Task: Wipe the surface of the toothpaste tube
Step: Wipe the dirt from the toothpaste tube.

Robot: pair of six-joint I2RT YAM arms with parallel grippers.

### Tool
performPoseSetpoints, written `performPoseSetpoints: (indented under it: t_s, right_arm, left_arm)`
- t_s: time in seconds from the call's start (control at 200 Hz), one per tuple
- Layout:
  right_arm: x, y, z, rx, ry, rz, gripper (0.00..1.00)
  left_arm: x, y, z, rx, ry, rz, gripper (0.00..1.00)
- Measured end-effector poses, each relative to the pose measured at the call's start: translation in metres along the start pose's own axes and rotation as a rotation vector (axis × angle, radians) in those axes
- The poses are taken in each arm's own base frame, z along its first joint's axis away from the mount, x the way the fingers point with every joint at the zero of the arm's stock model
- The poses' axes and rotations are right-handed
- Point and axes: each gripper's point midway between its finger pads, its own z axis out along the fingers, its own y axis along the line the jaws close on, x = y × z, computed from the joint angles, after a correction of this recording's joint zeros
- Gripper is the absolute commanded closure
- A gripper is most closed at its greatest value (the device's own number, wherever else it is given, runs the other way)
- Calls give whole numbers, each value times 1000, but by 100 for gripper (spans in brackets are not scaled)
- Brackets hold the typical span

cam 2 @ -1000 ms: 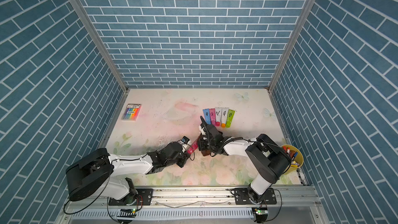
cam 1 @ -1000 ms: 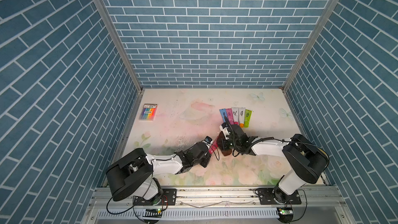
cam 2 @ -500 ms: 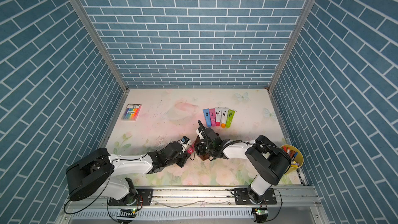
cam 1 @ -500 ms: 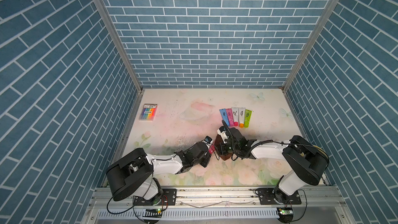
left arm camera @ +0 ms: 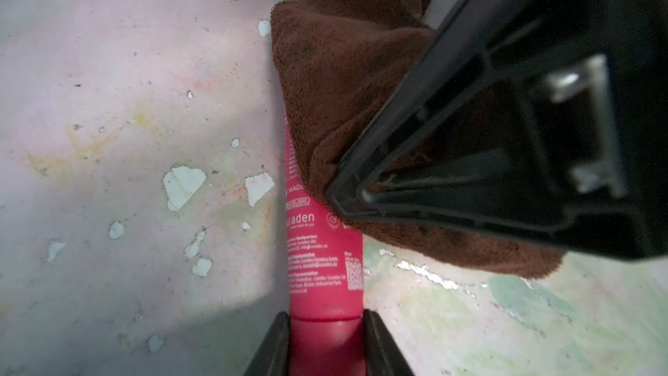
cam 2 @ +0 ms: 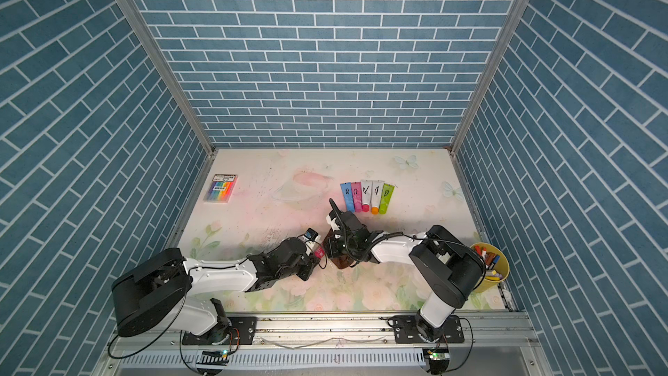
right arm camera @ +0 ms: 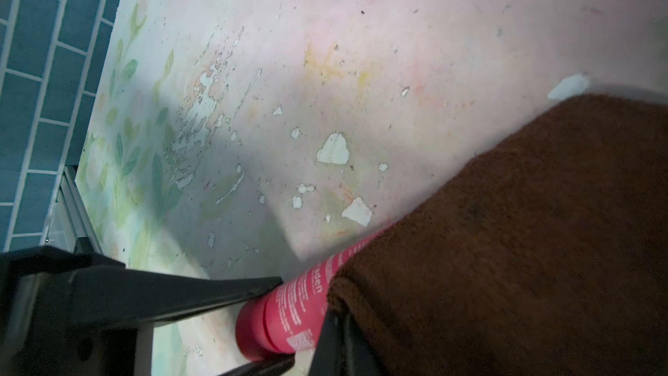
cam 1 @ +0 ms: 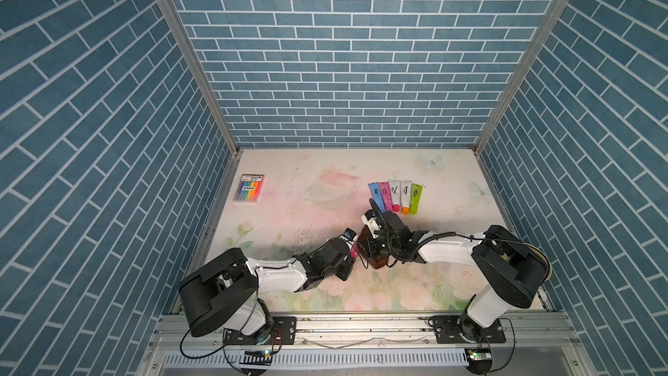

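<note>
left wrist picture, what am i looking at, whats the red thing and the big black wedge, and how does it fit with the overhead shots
These are two robot arms mounted at a table's edge. Both top views look down on the whole scene; each wrist picture comes from a camera riding on one arm. In the left wrist picture, the red thing is a toothpaste tube, gripped at its cap end by the jaws of the left arm. The black wedge is the end of the right arm, whose shut jaws hold a brown cloth lying over the tube. Farther back on the floral table lie a row of five small coloured tubes and a rainbow-striped pack.
</note>
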Motion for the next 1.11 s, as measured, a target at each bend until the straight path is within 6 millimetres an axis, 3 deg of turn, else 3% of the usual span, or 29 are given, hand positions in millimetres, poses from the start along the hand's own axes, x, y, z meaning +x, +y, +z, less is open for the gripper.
performPoseSetpoints:
  t_s: [0.155, 0.375, 0.485, 0.655, 0.85, 1.105]
  right_arm:
    - [-6, -11, -1, -34, 6, 66, 100]
    - [-24, -56, -13, 57, -30, 166, 100]
    - [-27, -66, -17, 96, -31, 187, 100]
    - [-23, -54, -12, 108, -15, 153, 100]
    - [-7, -25, -2, 91, 19, 78, 100]
    - [-7, -21, -3, 86, 11, 73, 100]
  left_arm:
    - [-2, 1, 1, -3, -7, -4, 83]
    - [-4, 1, 3, -1, -19, -5, 84]
    - [-5, 1, 3, -1, -20, -5, 84]
    - [-4, 1, 3, -2, -17, -5, 84]
    - [-3, 2, 3, -7, -14, -8, 84]
    - [-3, 2, 3, -8, -14, -11, 84]
